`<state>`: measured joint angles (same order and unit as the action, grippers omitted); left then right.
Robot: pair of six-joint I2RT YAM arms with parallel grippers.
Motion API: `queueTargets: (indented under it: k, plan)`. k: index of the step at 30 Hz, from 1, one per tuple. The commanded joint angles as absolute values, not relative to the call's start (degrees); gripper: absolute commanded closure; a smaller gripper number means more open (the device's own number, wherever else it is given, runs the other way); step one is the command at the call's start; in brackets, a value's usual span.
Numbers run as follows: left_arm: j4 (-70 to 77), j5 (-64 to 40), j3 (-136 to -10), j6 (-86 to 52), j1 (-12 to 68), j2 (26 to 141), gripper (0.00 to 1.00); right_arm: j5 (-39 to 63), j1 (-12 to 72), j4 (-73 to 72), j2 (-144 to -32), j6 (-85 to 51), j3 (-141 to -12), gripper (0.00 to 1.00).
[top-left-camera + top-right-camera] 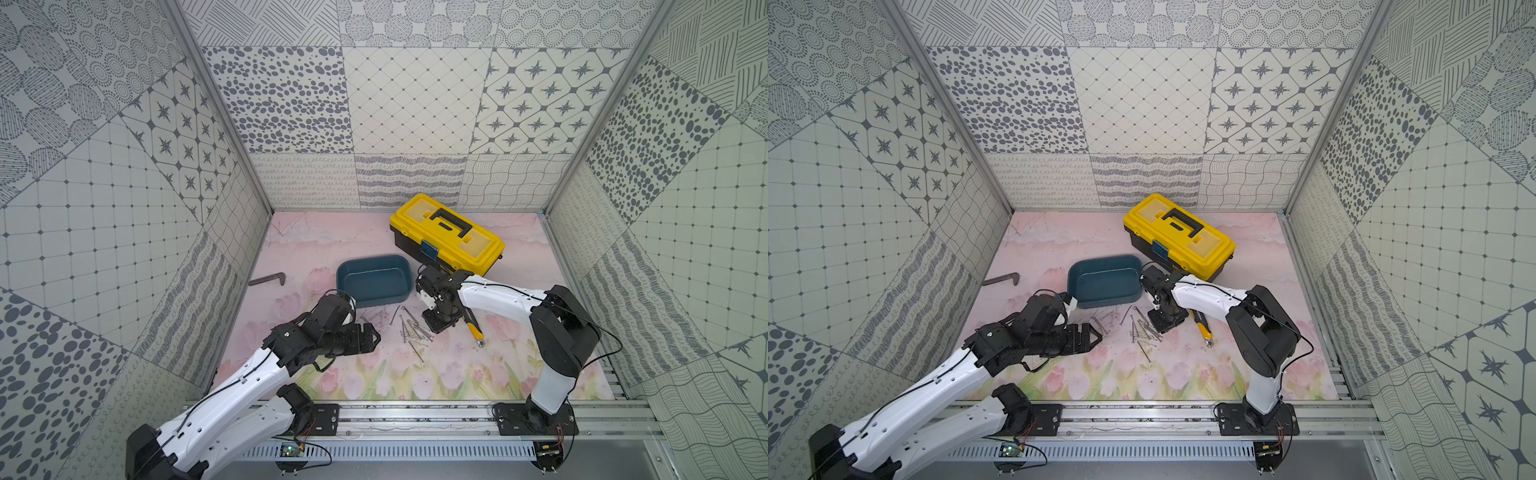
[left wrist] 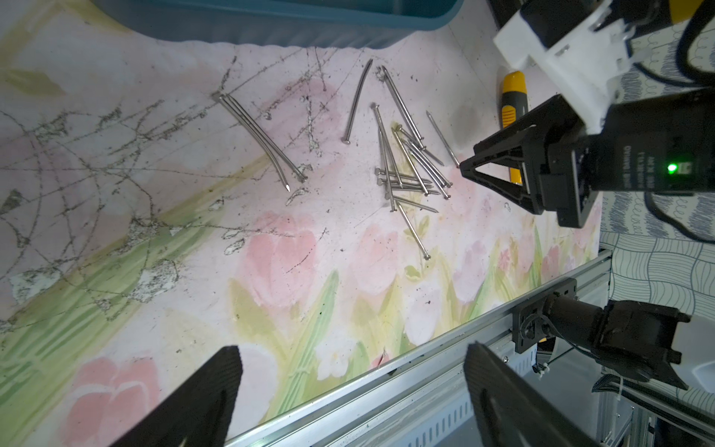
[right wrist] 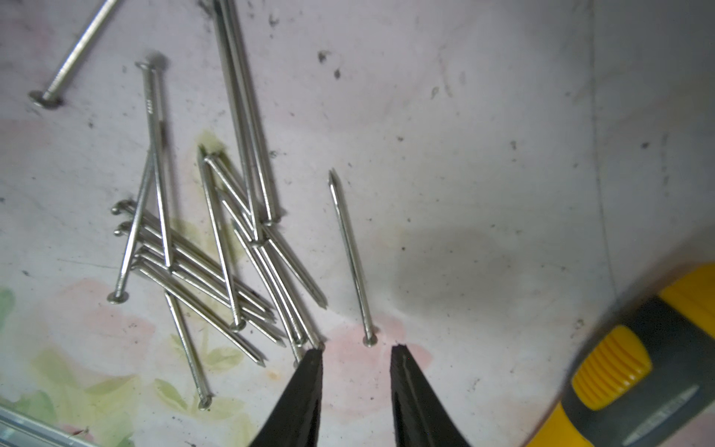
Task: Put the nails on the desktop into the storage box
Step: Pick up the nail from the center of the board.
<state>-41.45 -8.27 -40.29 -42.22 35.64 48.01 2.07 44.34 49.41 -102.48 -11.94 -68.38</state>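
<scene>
Front rail [image 1: 415, 415] w/ both arm mounts sits closest, along the bench [image 1: 316, 245] edge. L hand [image 1: 374, 334] hovers low over bench, jaws wide apart, nothing btwn them, pointing twd the nails [image 1: 415, 330].

Nails all lie on bench. Main heap is criss-crossed just in front of storage box [image 1: 386, 300], not in it. A pair [image 2: 258, 135] lies side by side nearer L hand, w/ one bent nail [image 2: 358, 100] btwn pair & heap. One stray [image 2: 413, 231] lies on the rail side.

R hand [image 3: 356, 350] is down at heap's right edge, jaws a narrow gap apart, gripping nothing. A lone nail [image 3: 350, 255] lies w/ its head just ahead of that gap.

Yellow-black utility knife [image 1: 473, 328] lies just beside R hand, partly under R arm. Yellow toolbox [image 1: 446, 235] stands behind storage box, near it. Dark L-bar [image 1: 268, 279] lies well apart, far left.
</scene>
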Motion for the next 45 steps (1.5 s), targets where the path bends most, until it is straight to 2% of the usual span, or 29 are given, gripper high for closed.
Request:
queueTargets:
  k: [1,15,20,27,31,35,45]
  plan:
    - [-41.09,-7.05,-40.85,-41.56,35.77,48.16,0.05,2.45,44.4,47.67,-103.69,-11.89,-68.26,0.65]
    - [-41.09,-6.54,-40.87,-42.96,35.82,48.08,0.05,2.3,44.45,45.48,-105.81,-11.92,-66.0,0.68]
    - [-41.4,-6.32,-41.22,-43.07,35.76,48.17,0.05,1.79,44.45,44.28,-106.4,-12.47,-64.75,0.75]
    - [-41.48,-6.22,-41.8,-43.11,35.77,48.75,0.05,1.62,44.4,43.57,-107.18,-12.01,-64.58,0.79]
    - [-41.78,-6.14,-42.28,-42.9,35.77,49.19,0.05,1.71,44.42,43.41,-107.93,-11.81,-65.13,0.93]
    - [-41.73,-5.55,-42.44,-42.99,35.82,49.04,0.05,1.75,44.46,43.52,-107.14,-11.53,-65.4,1.0]
    - [-34.66,-8.54,-42.69,-44.84,35.17,48.38,0.02,2.69,44.48,45.15,-101.09,-11.79,-66.07,1.0]
